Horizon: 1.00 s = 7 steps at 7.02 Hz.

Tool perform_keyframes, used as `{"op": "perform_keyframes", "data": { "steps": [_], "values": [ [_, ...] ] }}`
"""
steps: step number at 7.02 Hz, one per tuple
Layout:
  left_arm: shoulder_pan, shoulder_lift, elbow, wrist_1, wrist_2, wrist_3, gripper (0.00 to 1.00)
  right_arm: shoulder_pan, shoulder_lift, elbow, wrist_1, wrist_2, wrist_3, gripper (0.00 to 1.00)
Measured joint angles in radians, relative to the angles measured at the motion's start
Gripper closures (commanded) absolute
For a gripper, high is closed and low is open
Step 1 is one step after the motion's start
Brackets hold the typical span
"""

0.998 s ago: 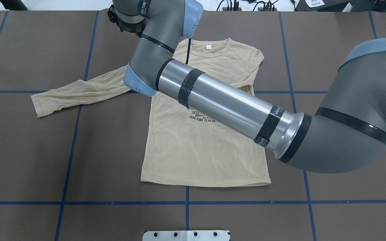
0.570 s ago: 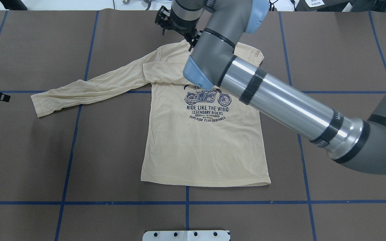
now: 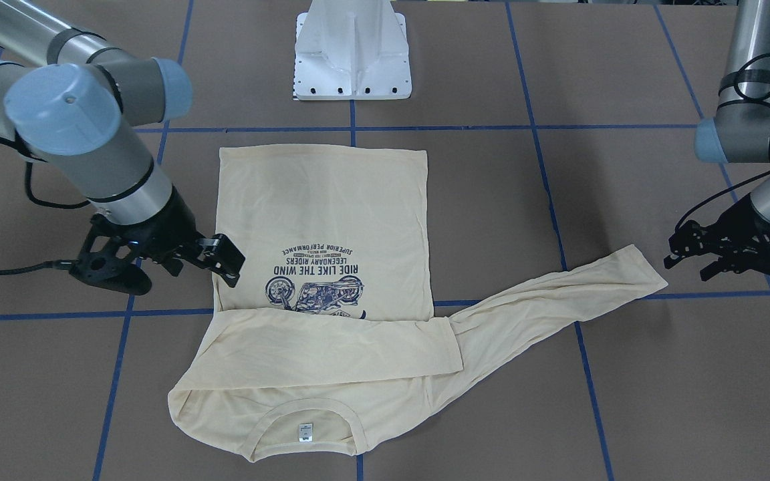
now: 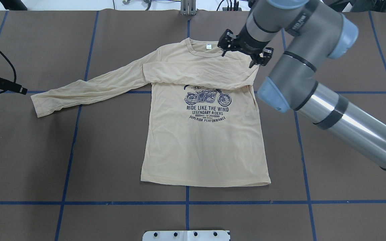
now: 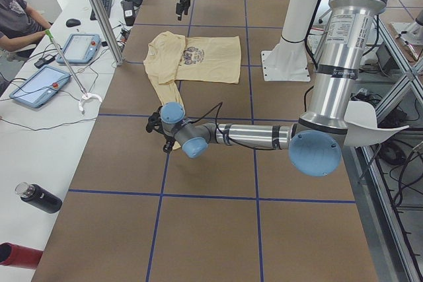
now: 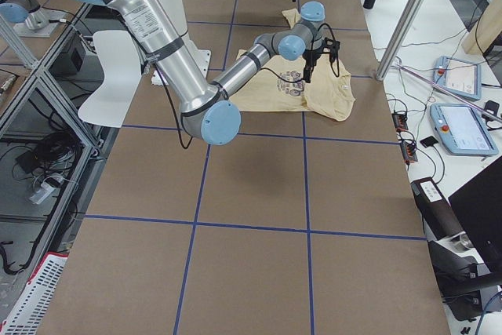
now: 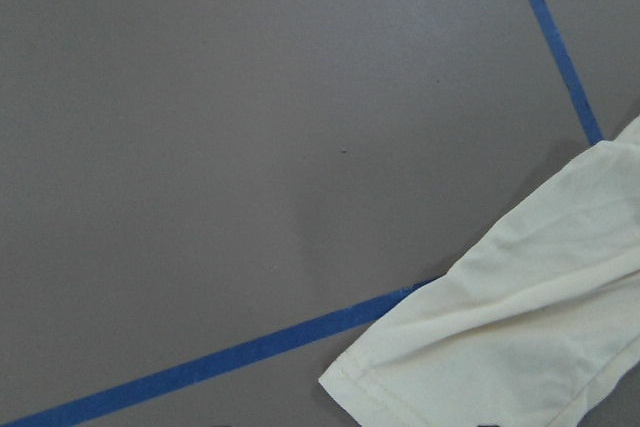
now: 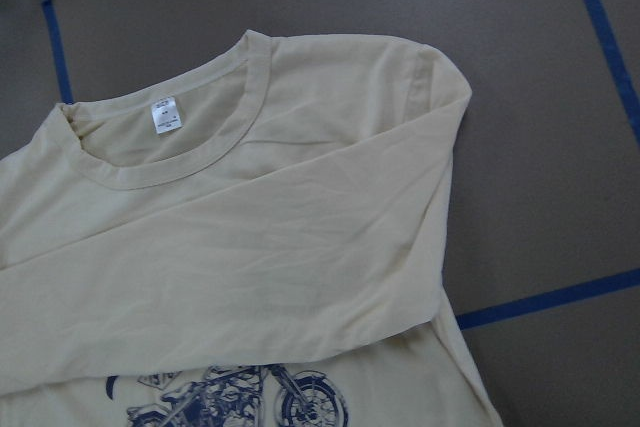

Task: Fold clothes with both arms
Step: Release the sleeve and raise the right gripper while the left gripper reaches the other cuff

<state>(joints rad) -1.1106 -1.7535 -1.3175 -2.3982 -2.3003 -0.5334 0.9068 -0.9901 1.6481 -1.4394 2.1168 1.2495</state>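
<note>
The cream-yellow long-sleeved T-shirt [image 4: 203, 147] lies flat and print up on the brown table; it also shows in the front view [image 3: 325, 207]. One sleeve [image 4: 196, 72] is folded across the chest just above the motorcycle print. The other sleeve [image 4: 89, 88] stretches out toward my left arm's side. My right gripper [image 4: 245, 50] hovers above the shoulder next to the collar, open and empty [image 3: 208, 264]. Its camera sees the collar and neck label [image 8: 165, 115]. My left gripper [image 3: 689, 260] is open and empty, just beyond the outstretched sleeve's cuff [image 7: 520, 347].
The white pedestal base [image 3: 351, 53] stands at the table's near edge behind the shirt's hem. Blue tape lines [image 4: 186, 202] cross the brown table. In the left side view, a side bench with tablets [image 5: 33, 84] and a metal pole [image 5: 99, 11] stands beyond the table.
My right arm has swung from over the outstretched sleeve's side across the collar to the other shoulder, uncovering the print. My left gripper has edged in toward the cuff.
</note>
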Motion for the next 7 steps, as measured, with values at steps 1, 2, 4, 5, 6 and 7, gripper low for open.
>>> {"op": "perform_keyframes", "data": {
  "steps": [1, 2, 4, 5, 6, 7],
  "values": [
    [0.011, -0.021, 0.032, -0.003, -0.002, 0.001, 0.46, 0.015, -0.042, 0.022, 0.002, 0.012, -0.040, 0.00],
    [0.019, -0.039, 0.062, -0.008, -0.004, 0.002, 0.51, 0.020, -0.064, 0.031, 0.004, 0.016, -0.056, 0.00],
    [0.031, -0.053, 0.097, -0.013, -0.007, 0.005, 0.56, 0.022, -0.075, 0.038, 0.007, 0.017, -0.063, 0.00],
    [0.033, -0.054, 0.104, -0.013, -0.008, 0.006, 0.56, 0.023, -0.076, 0.040, 0.007, 0.017, -0.063, 0.00],
    [0.035, -0.055, 0.108, -0.013, -0.008, 0.007, 0.56, 0.023, -0.076, 0.041, 0.007, 0.017, -0.064, 0.00],
    [0.036, -0.055, 0.112, -0.013, -0.008, 0.008, 0.56, 0.023, -0.076, 0.043, 0.008, 0.016, -0.064, 0.00]
  ]
}}
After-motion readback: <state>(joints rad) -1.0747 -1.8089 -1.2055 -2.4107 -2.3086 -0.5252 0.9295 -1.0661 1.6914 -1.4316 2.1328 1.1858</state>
